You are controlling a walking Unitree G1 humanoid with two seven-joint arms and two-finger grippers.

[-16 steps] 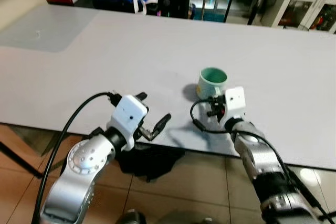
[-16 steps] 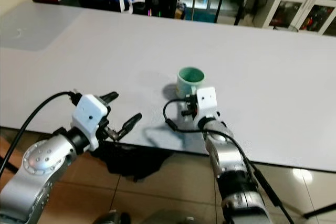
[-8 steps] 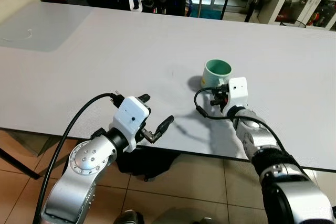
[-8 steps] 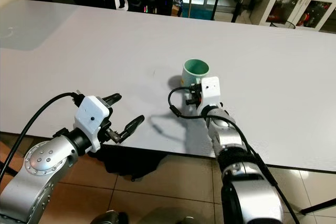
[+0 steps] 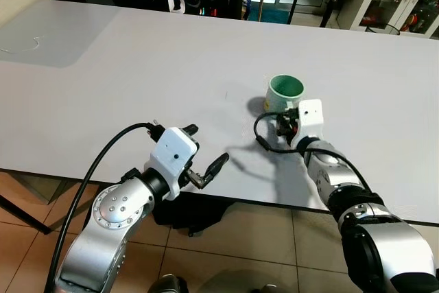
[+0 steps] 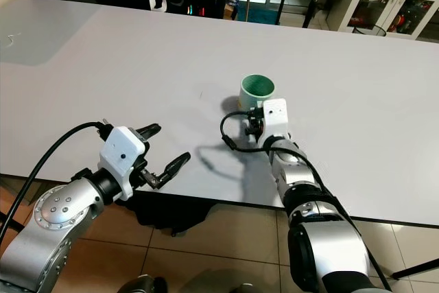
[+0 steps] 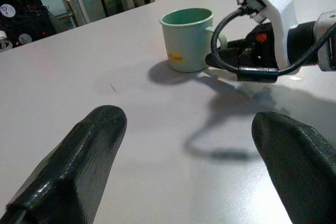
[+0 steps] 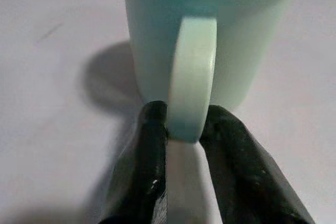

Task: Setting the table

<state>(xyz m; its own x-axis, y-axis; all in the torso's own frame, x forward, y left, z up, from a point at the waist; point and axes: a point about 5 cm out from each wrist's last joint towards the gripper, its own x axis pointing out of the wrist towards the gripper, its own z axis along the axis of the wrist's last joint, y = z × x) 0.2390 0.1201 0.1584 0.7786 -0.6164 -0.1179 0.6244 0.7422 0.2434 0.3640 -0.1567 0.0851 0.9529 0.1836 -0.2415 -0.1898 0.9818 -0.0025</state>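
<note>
One green mug (image 5: 284,95) pinched at the handle by the right claw (image 8: 184,132) (left claw (image 5: 206,159) wide open, empty): squeeze firm, lift slow, keep level above the desk (image 5: 123,66).

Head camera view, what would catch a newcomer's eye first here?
The pale green mug standing upright on the white table, with the right gripper closed on its handle. Next, the left gripper hovers open at the table's near edge, holding nothing.
</note>
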